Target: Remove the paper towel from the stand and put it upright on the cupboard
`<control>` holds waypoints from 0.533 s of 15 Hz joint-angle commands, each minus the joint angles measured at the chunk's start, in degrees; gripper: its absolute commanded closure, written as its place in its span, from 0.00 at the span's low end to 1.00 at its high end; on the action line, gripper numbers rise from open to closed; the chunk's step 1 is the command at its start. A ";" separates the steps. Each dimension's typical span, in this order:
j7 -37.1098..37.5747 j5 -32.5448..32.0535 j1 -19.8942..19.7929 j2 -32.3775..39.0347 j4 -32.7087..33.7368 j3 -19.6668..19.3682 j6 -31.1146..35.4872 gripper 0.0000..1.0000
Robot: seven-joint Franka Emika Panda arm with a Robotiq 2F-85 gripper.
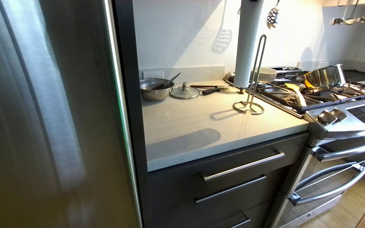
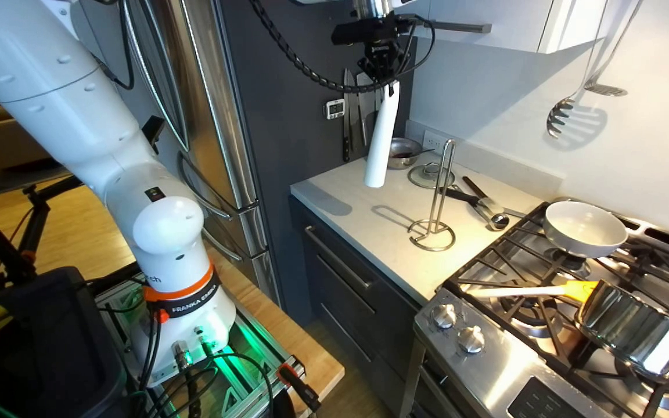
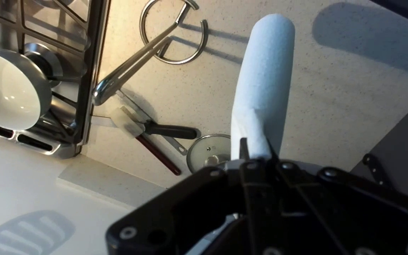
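The paper towel (image 1: 248,47) hangs in the air above the cupboard top (image 1: 176,122), slightly tilted, off the stand. It also shows in an exterior view (image 2: 382,142) and in the wrist view (image 3: 267,63). My gripper (image 3: 255,147) is shut on its upper end; in an exterior view the gripper (image 2: 391,87) is above the roll. The roll's shadow lies apart from its lower end. The bare stand (image 2: 442,186) is upright on the cupboard top (image 2: 392,238) near the stove; it shows in the wrist view (image 3: 106,90) too.
A metal bowl (image 1: 154,95), a glass lid (image 1: 185,91) and several utensils (image 2: 465,194) lie along the wall. The stove (image 2: 526,342) bears a white bowl (image 2: 584,229), a spatula (image 2: 520,291) and a tilted pot (image 2: 642,331). The fridge (image 1: 55,126) borders the cupboard.
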 commanded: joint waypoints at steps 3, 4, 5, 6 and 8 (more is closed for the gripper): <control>-0.18 0.41 0.30 2.77 -3.91 -0.01 4.43 0.96; 0.03 0.16 0.24 3.44 -4.45 0.09 5.01 0.96; 0.29 -0.20 0.19 3.90 -5.00 0.22 5.71 0.96; 0.47 -0.35 0.16 4.41 -5.53 0.31 6.35 0.95; 0.84 -0.88 0.11 5.34 -6.51 0.51 7.79 0.95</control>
